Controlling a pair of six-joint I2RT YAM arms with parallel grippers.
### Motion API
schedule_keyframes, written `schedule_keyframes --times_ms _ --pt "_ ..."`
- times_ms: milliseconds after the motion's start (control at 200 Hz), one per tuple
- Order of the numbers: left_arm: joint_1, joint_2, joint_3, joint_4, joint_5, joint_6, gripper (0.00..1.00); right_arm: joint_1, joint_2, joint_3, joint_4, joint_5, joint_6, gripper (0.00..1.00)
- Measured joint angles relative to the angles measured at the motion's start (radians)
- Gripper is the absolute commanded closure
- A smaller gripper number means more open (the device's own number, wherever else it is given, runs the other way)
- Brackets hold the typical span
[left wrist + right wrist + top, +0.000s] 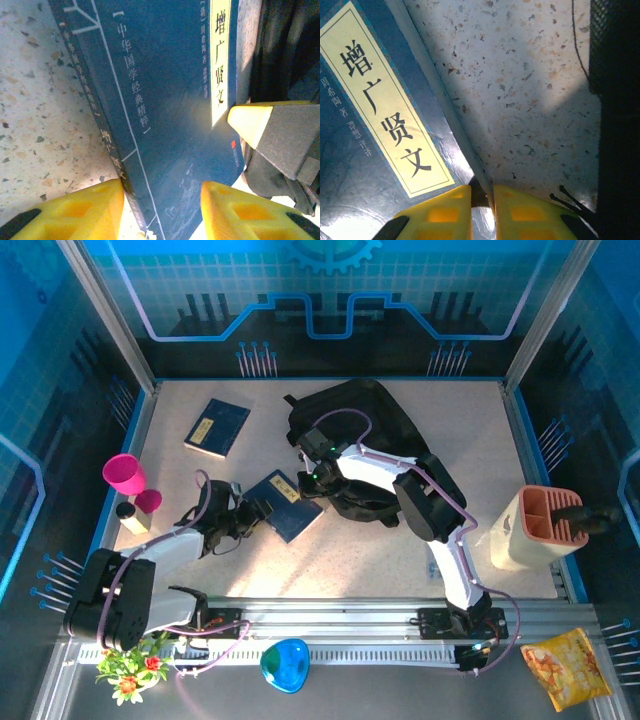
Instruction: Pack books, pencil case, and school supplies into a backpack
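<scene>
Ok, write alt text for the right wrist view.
The right tool pinches the edge of a navy book with a gold label of Chinese characters. Speckled tabletop lies beside it, and the black backpack lines the right side.

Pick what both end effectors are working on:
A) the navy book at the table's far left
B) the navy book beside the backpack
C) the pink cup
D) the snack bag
B. The left end effector has its fingers spread over the spine end of the navy book, and the right end effector pinches that book's corner near the label, with the backpack just beside it.
</scene>
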Motion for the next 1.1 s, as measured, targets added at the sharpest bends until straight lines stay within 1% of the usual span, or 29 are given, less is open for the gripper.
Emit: schedule_keyframes --times_ms 185,335,465,540,605,845,1101 --pt "-0.006 0.0 0.0 -0.005 -0.018 -0.055 0.43 0.004 0.0 -0.006 0.018 -0.008 0.015 0.84" --pt "-0.006 0.015 0.005 -0.032 -0.037 -0.089 0.41 0.004 0.0 -0.011 0.025 -0.011 0.022 0.84" --pt "-0.005 0.04 0.014 -0.038 -0.04 -0.103 0.46 0.004 0.0 -0.012 0.026 -0.011 0.025 0.84" --pt "-0.003 0.056 0.019 -0.038 -0.034 -0.104 0.52 0.004 0.0 -0.012 0.026 -0.011 0.026 0.84" --pt "-0.002 0.067 0.021 -0.033 -0.032 -0.106 0.55 0.003 0.0 -0.012 0.027 -0.012 0.025 0.84" --pt "-0.005 0.103 0.025 0.057 0.012 -0.101 0.56 0.001 -0.002 -0.018 0.035 -0.022 0.026 0.84" --pt "-0.002 0.113 0.025 0.098 0.045 -0.098 0.61 0.001 -0.002 -0.019 0.037 -0.024 0.029 0.84"
